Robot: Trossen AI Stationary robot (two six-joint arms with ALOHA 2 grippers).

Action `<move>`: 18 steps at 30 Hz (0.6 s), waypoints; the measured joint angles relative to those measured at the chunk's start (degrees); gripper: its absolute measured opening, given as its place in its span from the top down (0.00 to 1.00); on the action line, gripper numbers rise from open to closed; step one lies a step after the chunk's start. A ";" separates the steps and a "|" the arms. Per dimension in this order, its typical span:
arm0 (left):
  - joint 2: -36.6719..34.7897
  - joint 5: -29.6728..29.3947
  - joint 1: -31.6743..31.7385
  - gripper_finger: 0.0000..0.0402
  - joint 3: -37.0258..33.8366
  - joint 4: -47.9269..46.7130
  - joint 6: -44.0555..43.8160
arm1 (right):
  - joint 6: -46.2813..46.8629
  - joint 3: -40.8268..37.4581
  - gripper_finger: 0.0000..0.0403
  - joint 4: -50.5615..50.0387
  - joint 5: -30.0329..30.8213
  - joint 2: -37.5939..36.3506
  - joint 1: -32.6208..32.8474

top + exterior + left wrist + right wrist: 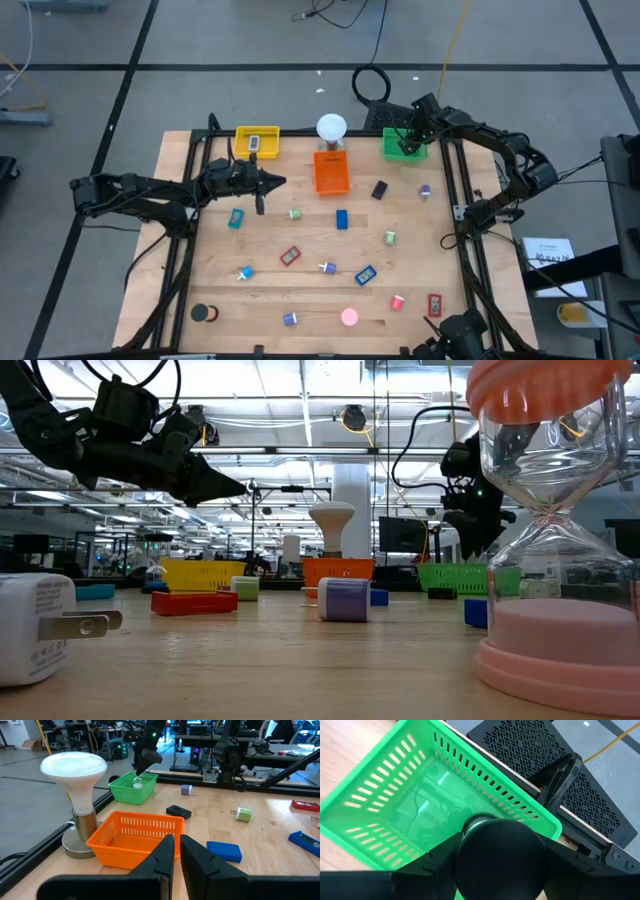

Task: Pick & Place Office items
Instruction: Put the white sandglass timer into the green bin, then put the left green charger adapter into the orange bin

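I hold my right end effector over the green tray, part open around a black roll, my left end effector pinched shut and empty near the orange tray, while most office items remain scattered across the tabletop.

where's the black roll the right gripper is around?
Between the right gripper's part-open fingers, directly above the green tray at the table's far right corner in the high view; that black roll fills the space between the fingers in the right wrist view.
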 joint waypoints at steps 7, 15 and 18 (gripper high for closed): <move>0.00 0.00 0.00 0.92 0.00 0.00 0.00 | 0.06 -1.03 0.46 3.23 0.15 -0.02 0.00; 0.00 -0.02 0.00 0.92 0.00 0.00 0.02 | -0.45 -1.03 0.34 4.46 5.01 -0.58 0.17; 0.00 0.00 0.00 0.92 0.00 0.00 0.04 | -0.49 -1.03 0.33 4.38 5.03 -2.26 0.17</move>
